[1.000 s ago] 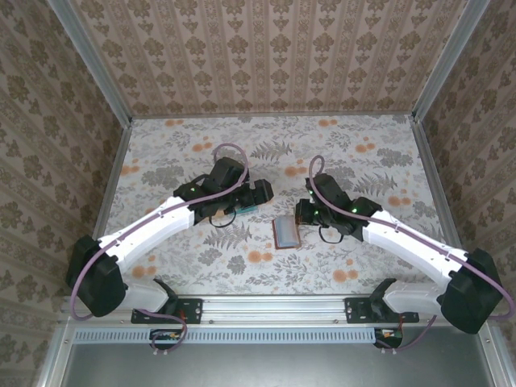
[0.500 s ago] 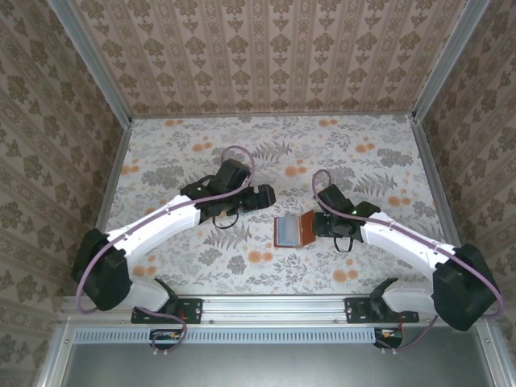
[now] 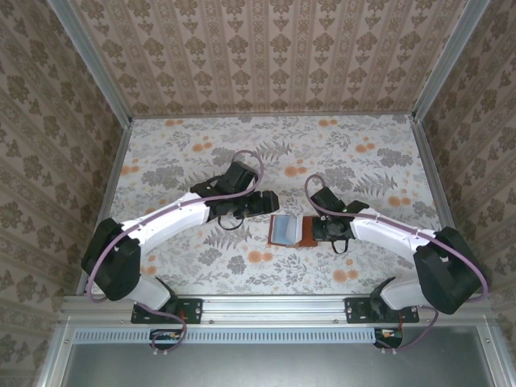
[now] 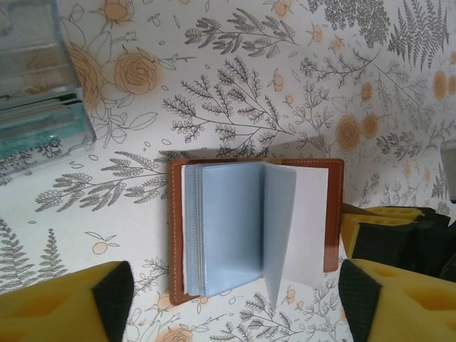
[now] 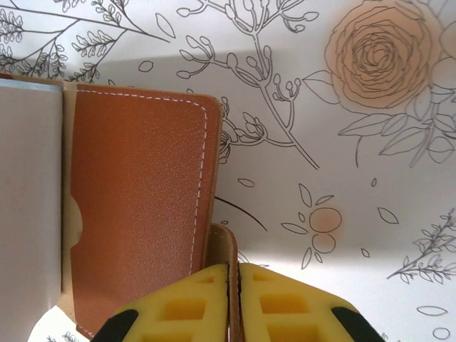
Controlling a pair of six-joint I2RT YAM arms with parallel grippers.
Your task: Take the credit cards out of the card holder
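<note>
**A:** Which step is this, and where is the holder?

**B:** The holder [image 3: 289, 231] lies open on the floral counter [image 3: 371, 145], between the two arms; brown cover down, blue-grey sleeves [image 4: 228, 228] up, one sleeve standing on edge like a half-turned page. I judge the opening step done or nearly so; no card is out, and I cannot make out a card inside the sleeves.

**A:** What are the hands doing?

**B:** The right hand [image 5: 234, 303] is clenched on the holder's right cover; its yellow pads [image 5: 285, 306] meet with a thin leather edge pinched between them, low at the counter. The left hand [image 4: 235, 299] is released, jaws wide apart, grasping nothing; in its wrist view the holder sits ahead of the gap between its fingers (whether it touches anything I cannot tell).

**A:** And the arms?

**B:** From above, both reach in from the near edge and bend toward the middle; the left hand points right, just beside the holder's left edge; the right comes from the other side, at the holder's right edge.

**A:** The next move?

**B:** Probably the left hand must descend onto the sleeves, find a card's exposed edge, close on it and draw it out while the right pins the cover; a thin, slippery target, and a sleeve may lift with it. A clear box [image 4: 35, 85] sits beside the holder; not part of this job.
</note>
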